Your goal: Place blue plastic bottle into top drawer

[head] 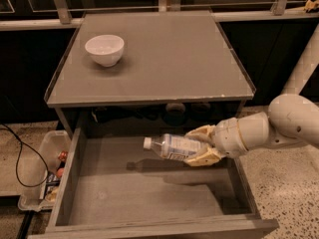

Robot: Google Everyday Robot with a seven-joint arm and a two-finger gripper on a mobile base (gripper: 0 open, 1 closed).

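Over the open drawer: I see the small clear plastic bottle with the white cap and pale blue-and-white label [172, 146] lying roughly level, cap toward the picture's left, inside the outline of the wide shallow grey wooden top drawer [67, 183].
Gripper: the cream-coloured two-finger gripper [200, 146] comes in from the picture's right and is clamped on the bottle's base end, one finger above it and one below.
Bottle height: its shadow falls on the drawer's bare bottom just under it; I read it as held clear of the bottom, though I cannot be sure.
Arm: the white rounded arm [294, 121] reaches across the drawer's right-hand wall.
Drawer: pulled well out from the grey cabinet [169, 63].
Cabinet top: a white round bowl [104, 49] stands near its back left corner, well apart from the bottle.
Floor at left: a small clear plastic bin [47, 143] with clutter in it sits just beside the drawer's left wall, and a black cable [17, 158] loops beside it.
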